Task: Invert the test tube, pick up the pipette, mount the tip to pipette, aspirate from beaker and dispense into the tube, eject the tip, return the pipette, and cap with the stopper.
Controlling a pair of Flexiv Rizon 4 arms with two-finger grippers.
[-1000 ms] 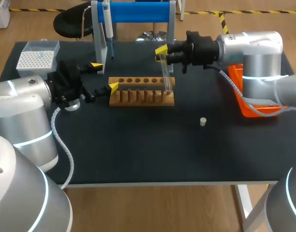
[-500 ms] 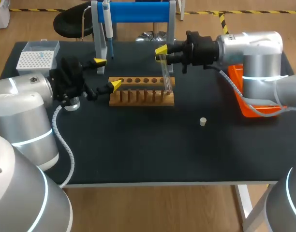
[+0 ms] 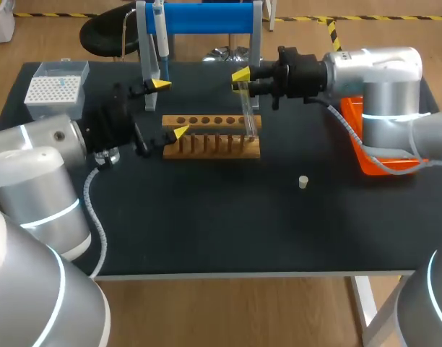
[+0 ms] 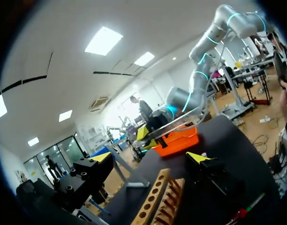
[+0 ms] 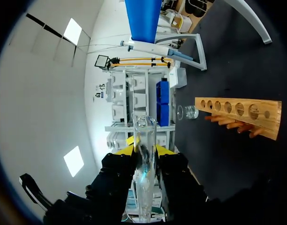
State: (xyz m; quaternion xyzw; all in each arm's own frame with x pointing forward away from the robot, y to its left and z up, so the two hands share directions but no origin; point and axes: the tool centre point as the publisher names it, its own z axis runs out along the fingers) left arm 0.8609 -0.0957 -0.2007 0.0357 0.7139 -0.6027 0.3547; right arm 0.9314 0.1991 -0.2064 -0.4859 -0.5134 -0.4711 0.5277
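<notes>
Swung closer to the rack's (image 3: 211, 137) left end, the left gripper (image 3: 171, 108) is spread wide; the right gripper (image 3: 243, 83) pinches one tube (image 3: 248, 112) above its right end, with one stopper (image 3: 303, 181) lying beyond. Left wrist: spread fingers, the rack ahead. Right wrist: the tube is clamped upright between the fingers.

A laboratory. The black counter (image 3: 228, 217) carries a wooden test tube rack (image 3: 211, 137), a white pipette tip box (image 3: 55, 88), a glass beaker (image 5: 187, 112) and a small stopper (image 3: 303, 181). A pipette (image 3: 162, 36) hangs on a blue-barred stand (image 3: 206, 16), and a glass test tube (image 3: 248, 108) stands above the rack.
</notes>
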